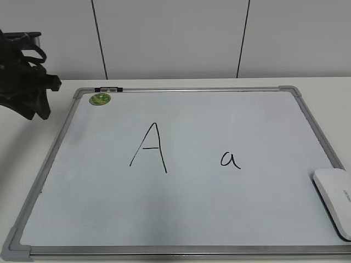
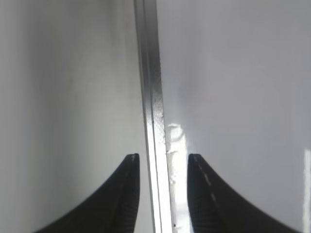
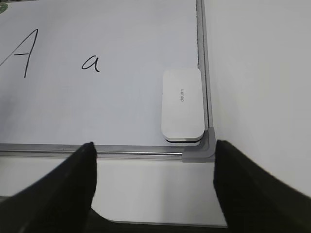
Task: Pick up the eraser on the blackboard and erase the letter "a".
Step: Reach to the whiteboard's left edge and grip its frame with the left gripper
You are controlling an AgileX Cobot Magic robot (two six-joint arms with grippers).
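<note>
The blackboard [image 1: 181, 219], a white board with a grey frame, lies flat on the table. The small black letter "a" [image 1: 230, 159] is right of a larger capital "A" [image 1: 149, 147]. The white eraser [image 1: 334, 200] lies flat in the board's near right corner. It also shows in the right wrist view [image 3: 182, 104], with the "a" [image 3: 91, 63] to its left. My right gripper [image 3: 154, 148] is open and empty, over the table in front of the board's near edge. It is out of the exterior view. My left gripper [image 2: 163, 158] is open, in the air by the board's frame [image 2: 154, 111].
The left arm [image 1: 24, 82] hangs at the board's far left corner. A green round sticker [image 1: 100, 99] sits on the board's far left. A white wall stands behind the table. White tabletop [image 3: 257, 73] runs right of the board.
</note>
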